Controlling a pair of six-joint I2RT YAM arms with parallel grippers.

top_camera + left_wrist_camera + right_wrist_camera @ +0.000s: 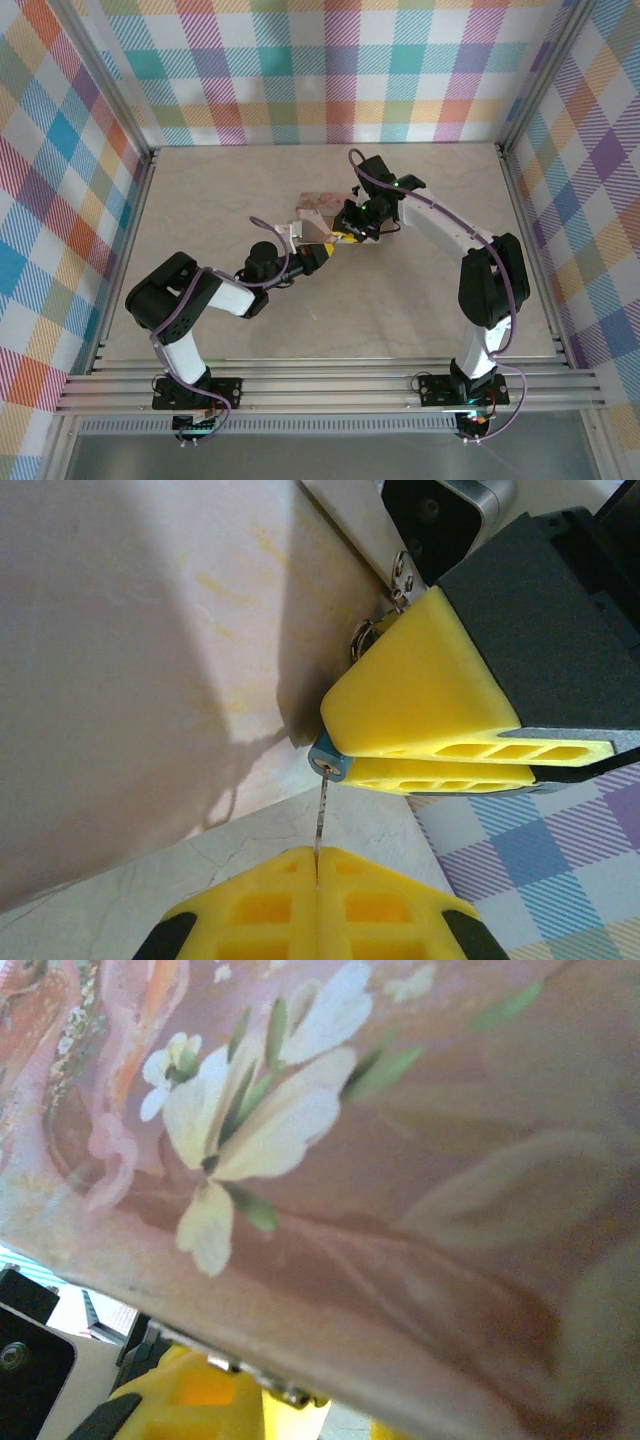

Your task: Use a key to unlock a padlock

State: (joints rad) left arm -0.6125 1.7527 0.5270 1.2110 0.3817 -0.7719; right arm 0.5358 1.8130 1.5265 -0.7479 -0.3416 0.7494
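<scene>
**Top external view.** A pale, marble-veined table (200, 200) lies within plaid walls (320, 70). The left arm folds low and reaches right and away from its base. The right arm rises in a tall arch and bends back toward the centre. The left gripper (322, 256) and the right gripper (350, 232) meet at the near edge of a pink rectangular tin (315, 210). Yellow pads show at that junction, but the lock itself is too small to resolve here.

**Left wrist view.** This view supplies the detail. The left gripper (317, 865) has ribbed, soft-looking yellow pads pressed together on the key (320, 815), a thin bright metal blade standing upright. The blade's tip sits at the keyway of the padlock (328, 764). The lock shows as a small blue-rimmed round end. The right gripper (345, 752) clamps it between two wedge-shaped yellow pads, jaws narrow around the body. A metal loop joins a riveted clasp (403, 575) on the tin's smooth pink wall (150, 660).

**Right wrist view.** The tin's glossy printed face (400, 1160) is close and blurred, bearing a white flower (250, 1130). A yellow pad (190, 1400) shows beneath its lower edge.
</scene>
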